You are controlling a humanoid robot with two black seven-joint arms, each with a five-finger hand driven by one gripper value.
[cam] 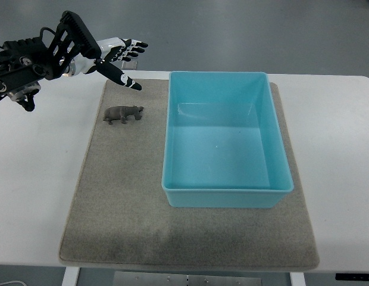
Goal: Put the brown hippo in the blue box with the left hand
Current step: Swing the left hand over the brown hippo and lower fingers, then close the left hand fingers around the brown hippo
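A small brown hippo [123, 114] stands on the grey mat [125, 196], left of the blue box [226, 189], its head toward the box. The box is a light blue open bin with nothing inside. My left hand [124, 61] comes in from the upper left and hovers above the mat's far left corner, behind the hippo and apart from it. Its fingers [132, 47] are spread and hold nothing; the thumb points down toward the mat.
The mat lies on a white table [36, 179]. Bare mat stretches in front of the hippo and the box. Grey floor shows beyond the table's far edge.
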